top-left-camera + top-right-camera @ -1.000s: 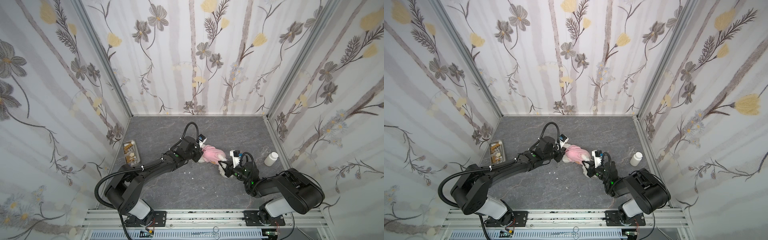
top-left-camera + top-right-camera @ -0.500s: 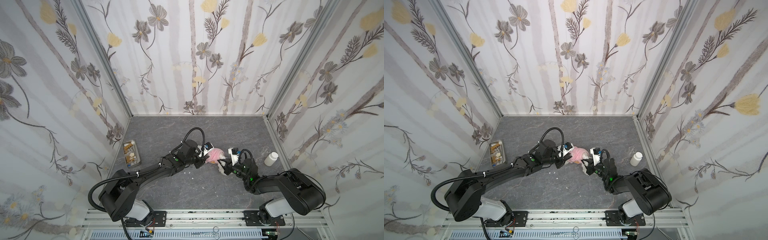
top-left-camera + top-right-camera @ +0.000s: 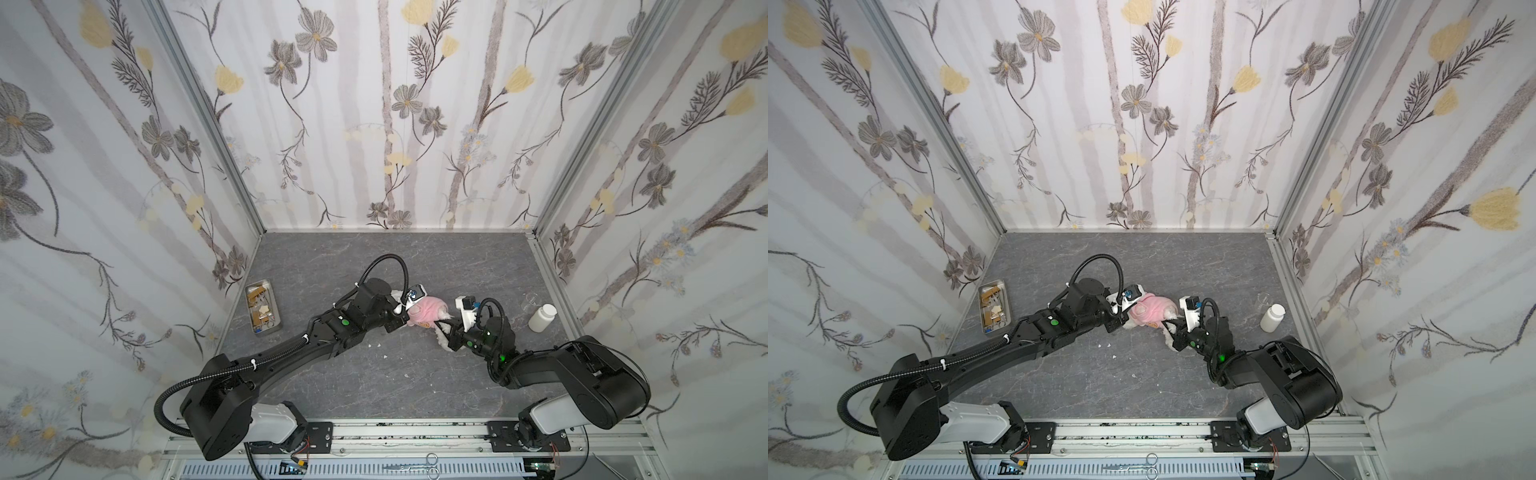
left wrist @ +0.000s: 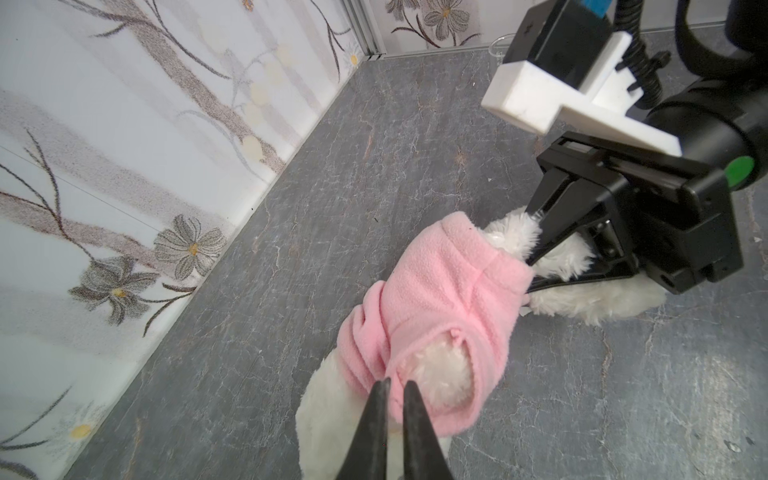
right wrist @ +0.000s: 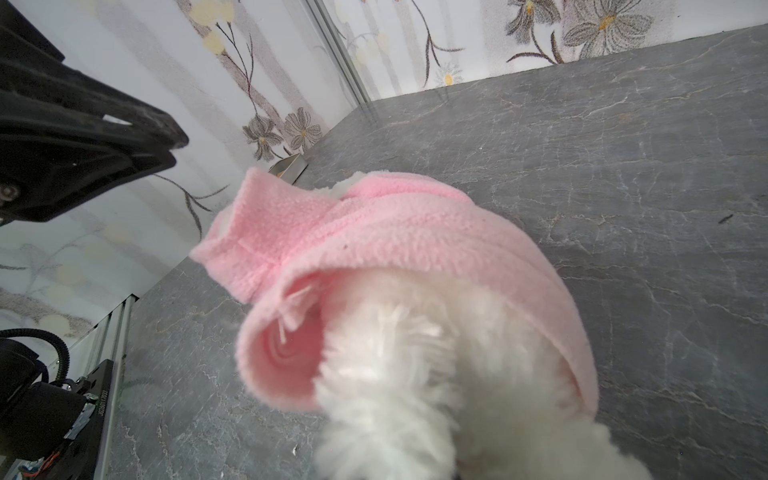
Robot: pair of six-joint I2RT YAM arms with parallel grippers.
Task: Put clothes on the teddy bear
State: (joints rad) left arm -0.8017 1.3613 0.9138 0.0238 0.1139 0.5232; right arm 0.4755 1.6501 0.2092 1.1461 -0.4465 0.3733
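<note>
In both top views the teddy bear (image 3: 442, 340) (image 3: 1133, 323) is being kept lying near the middle of the bench (image 3: 374, 257), a little towards its right edge, with the pink hoodie (image 3: 428, 311) bunched round its body. It is being flanked by the left gripper (image 3: 409, 321) at one end and the right gripper (image 3: 443, 328) at the other. A metal tray (image 3: 249, 311) is being left by the bench's left edge and a white bottle (image 3: 542, 318) by its right edge, both well apart from the bear. The grey, stone-veined bench is being enclosed on three sides by flowered wallpaper walls (image 3: 374, 124).

In the left wrist view the left gripper (image 4: 395, 384) is being shown with its tips drawn almost together over the hoodie's hem. Pink fleece is showing in the slit between them, but the hem is judged not to be pinched. The right gripper (image 4: 534, 257) is being clamped onto white fur just past the hoodie's far edge.

In the right wrist view that gripper's own jaws are being hidden. Blurred fur (image 5: 415, 353) is filling the near part, and the hoodie (image 5: 374, 232) is being seen gaping loosely round it.

The garment is judged to be only partly drawn on. The bear should be anchored firmly by the right gripper while the hem is being pulled along the body's length in short tugs. If the fleece is felt to be slipping, it should be re-pinched deeper.
</note>
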